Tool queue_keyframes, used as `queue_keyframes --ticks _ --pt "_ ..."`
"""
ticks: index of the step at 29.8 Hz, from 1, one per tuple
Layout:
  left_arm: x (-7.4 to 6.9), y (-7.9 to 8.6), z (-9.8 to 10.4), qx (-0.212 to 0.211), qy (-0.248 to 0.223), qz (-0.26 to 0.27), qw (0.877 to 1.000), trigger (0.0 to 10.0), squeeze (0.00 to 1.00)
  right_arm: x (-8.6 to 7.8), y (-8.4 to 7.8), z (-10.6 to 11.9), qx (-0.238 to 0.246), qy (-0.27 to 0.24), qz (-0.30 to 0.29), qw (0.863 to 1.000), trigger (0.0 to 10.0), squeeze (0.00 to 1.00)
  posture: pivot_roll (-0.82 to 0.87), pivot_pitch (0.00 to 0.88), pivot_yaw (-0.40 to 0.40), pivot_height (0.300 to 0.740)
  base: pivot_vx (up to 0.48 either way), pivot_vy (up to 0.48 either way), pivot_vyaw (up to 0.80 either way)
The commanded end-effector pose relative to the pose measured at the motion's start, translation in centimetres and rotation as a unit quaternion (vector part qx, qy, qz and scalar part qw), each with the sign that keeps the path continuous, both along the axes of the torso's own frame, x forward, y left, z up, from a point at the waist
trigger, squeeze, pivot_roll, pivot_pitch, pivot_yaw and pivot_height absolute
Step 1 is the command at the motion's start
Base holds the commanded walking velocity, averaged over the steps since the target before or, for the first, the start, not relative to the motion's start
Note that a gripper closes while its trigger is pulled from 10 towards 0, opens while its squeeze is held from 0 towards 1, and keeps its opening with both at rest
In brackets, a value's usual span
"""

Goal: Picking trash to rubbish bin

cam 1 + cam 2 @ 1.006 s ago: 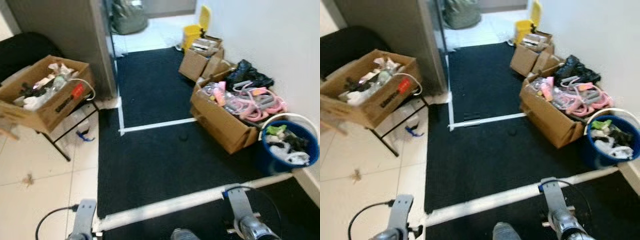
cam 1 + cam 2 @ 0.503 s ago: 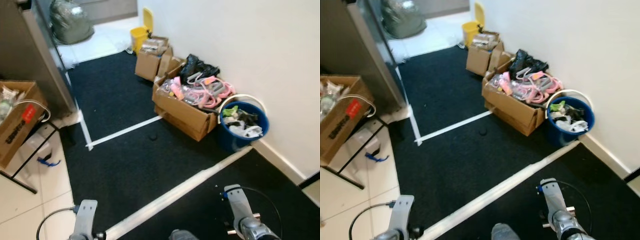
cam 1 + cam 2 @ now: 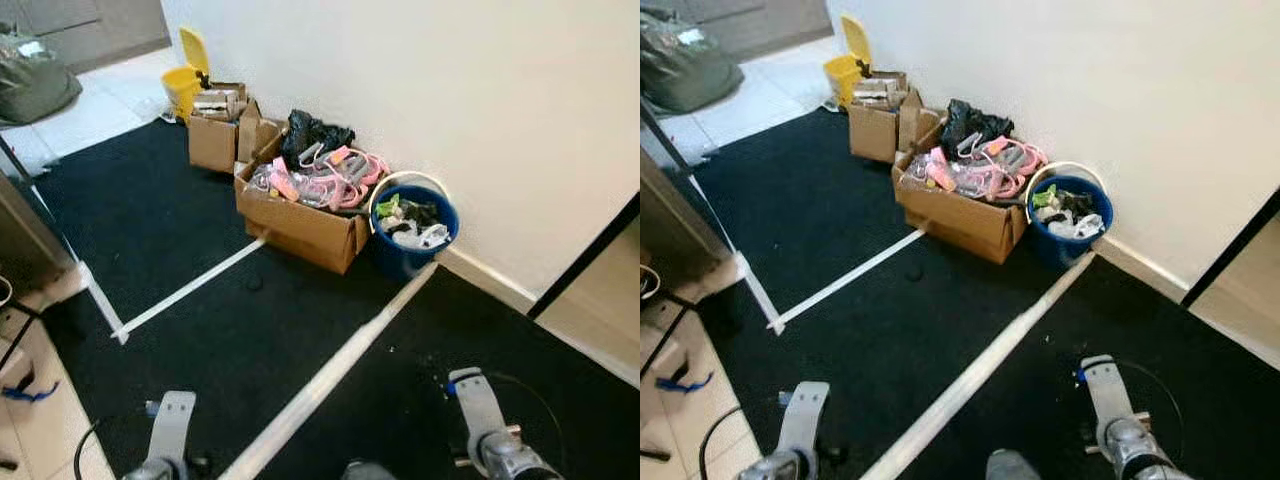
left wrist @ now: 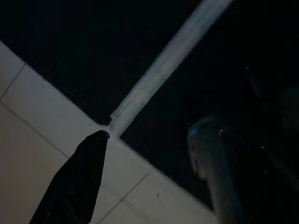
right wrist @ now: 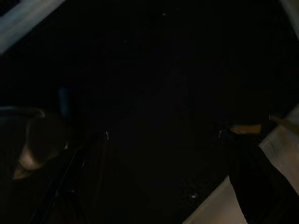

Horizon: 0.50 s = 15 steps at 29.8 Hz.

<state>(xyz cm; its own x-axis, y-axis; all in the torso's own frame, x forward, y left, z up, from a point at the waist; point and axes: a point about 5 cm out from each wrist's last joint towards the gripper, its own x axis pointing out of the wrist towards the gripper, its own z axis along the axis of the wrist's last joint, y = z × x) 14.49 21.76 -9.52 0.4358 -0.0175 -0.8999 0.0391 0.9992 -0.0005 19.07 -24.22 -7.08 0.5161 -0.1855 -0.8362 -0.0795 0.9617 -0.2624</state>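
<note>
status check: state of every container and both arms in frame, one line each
blue bucket: upright against the wall, full of mixed trash
large cardboard box: flaps open, heaped with pink and grey items
small cardboard box: open, filled
yellow pedal bin: lid raised
black bag: crumpled in the back of the large box
left gripper: hanging idle over the mat edge
right gripper: hanging idle over the dark mat

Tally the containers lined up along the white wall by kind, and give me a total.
Cardboard boxes: 2, the large cardboard box of pink items and the smaller cardboard box behind it
Blue buckets: 1, the blue bucket holding trash
Yellow bins: 1, the yellow bin with its lid up
Total: 4
</note>
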Motion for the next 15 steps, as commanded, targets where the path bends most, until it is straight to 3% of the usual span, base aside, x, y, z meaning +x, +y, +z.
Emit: queue_keyframes --ticks 1,15 --pt "-0.30 0.19 -0.08 0.004 0.008 -0.004 1.000 10.0 0.00 -0.55 0.09 -0.31 0.004 0.010 -0.006 1.000 10.0 0.00 -0.07 0.000 0.044 0.740 0.000 0.000 -0.80" --pt "-0.11 0.07 -0.04 0.005 0.007 -0.009 1.000 10.0 0.00 -0.42 0.03 -0.24 0.004 0.010 -0.005 1.000 10.0 0.00 -0.10 0.000 0.055 0.740 0.000 0.000 -0.80"
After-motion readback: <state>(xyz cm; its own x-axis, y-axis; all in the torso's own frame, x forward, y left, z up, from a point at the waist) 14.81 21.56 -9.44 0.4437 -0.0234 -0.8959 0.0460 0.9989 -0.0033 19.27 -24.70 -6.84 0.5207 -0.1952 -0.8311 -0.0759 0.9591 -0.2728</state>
